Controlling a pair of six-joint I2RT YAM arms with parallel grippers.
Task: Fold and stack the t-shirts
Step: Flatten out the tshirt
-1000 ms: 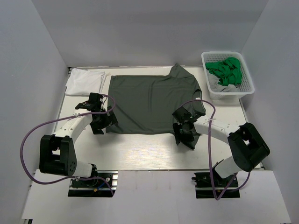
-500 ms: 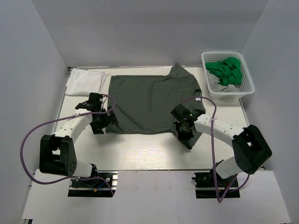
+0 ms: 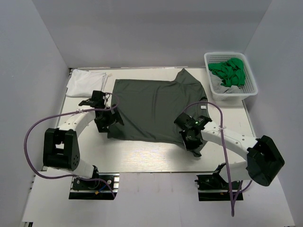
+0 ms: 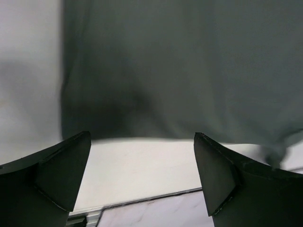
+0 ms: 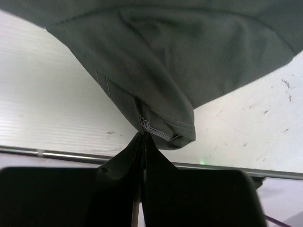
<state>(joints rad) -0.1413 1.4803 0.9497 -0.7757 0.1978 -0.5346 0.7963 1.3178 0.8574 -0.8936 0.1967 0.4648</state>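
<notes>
T-shirts two, white one (image 3: 85,82), olive one (image 3: 156,104) pinched in right jaws, left jaws spread

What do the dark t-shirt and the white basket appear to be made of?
Dark t-shirt: soft matte knit fabric, probably cotton or a blend; it shows a fine weave, a stitched hem and limp folds. Basket: likely rigid white plastic, judging by its perforated lattice walls.
</notes>
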